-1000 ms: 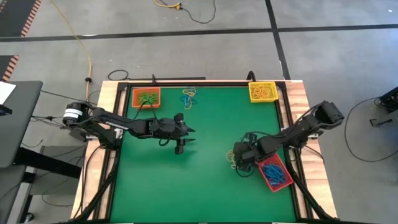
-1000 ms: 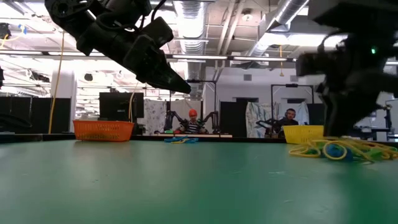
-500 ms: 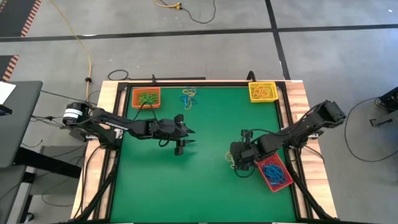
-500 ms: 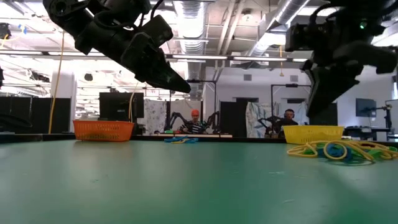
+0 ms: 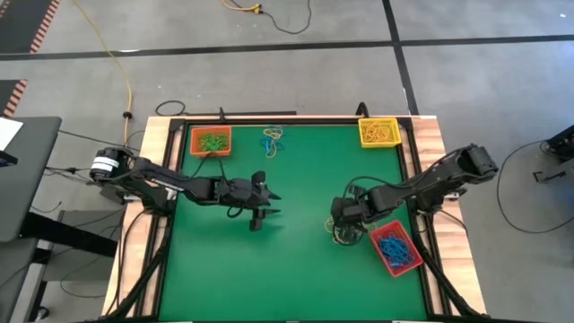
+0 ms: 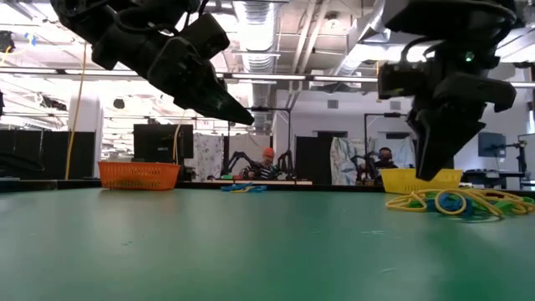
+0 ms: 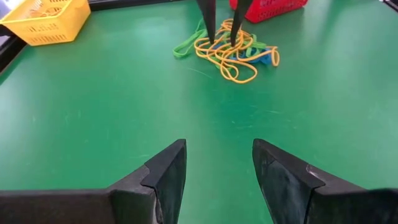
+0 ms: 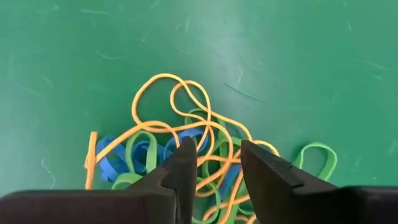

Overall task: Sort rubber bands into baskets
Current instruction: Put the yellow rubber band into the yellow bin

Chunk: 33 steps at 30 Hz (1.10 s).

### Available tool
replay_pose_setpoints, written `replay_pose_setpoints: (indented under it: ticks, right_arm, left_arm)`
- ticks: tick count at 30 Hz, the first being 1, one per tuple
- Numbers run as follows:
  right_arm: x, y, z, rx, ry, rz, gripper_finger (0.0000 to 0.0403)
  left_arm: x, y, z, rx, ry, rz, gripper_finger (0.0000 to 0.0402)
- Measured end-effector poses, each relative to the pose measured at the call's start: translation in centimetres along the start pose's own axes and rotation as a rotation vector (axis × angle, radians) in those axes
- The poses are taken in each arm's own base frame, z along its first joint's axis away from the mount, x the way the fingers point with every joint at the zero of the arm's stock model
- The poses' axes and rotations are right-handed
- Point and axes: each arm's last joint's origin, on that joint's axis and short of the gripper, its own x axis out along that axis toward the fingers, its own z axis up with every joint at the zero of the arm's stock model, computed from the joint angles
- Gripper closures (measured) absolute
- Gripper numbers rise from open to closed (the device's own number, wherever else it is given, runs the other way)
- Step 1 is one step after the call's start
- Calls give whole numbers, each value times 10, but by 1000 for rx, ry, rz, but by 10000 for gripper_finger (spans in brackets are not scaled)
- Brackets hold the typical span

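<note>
Shifting up-table from the red basket point(image 5: 395, 249), right claw point(image 8: 217, 163) is hovering half-open over the tangled rubber bands point(image 8: 186, 155); left claw point(image 7: 217, 163) is waiting wide over mid-worktop.

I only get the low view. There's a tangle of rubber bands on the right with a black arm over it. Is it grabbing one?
Observer: Not yet. The right pincer has its fingers apart, with the tips just above the pile.
Operator: Where's the red basket? I can't see it.
Observer: The red basket sits right beside that pile, with blue bands inside.
Operator: What about the other arm?
Observer: The left pincer is open and empty, above bare green table.
</note>
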Motion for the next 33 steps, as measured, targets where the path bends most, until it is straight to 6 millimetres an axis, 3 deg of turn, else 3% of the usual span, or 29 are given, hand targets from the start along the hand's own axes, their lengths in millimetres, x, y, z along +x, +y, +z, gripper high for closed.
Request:
replay_pose_setpoints:
  ticks: [15, 19, 25, 33]
  right_arm:
    - [17, -5, -11, 6, 2, -4, 276]
    - [17, -4, -10, -17, -11, 6, 302]
    - [17, -1, -7, -61, -40, 26, 384]
    - [14, 4, -6, -113, -78, 9, 391]
  left_arm:
    - [0, -2, 0, -1, 1, -2, 226]
    - [0, -1, 0, -11, 1, 1, 226]
    - [0, -1, 0, -17, 3, 2, 226]
    - [0, -3, -1, -17, 7, -1, 226]
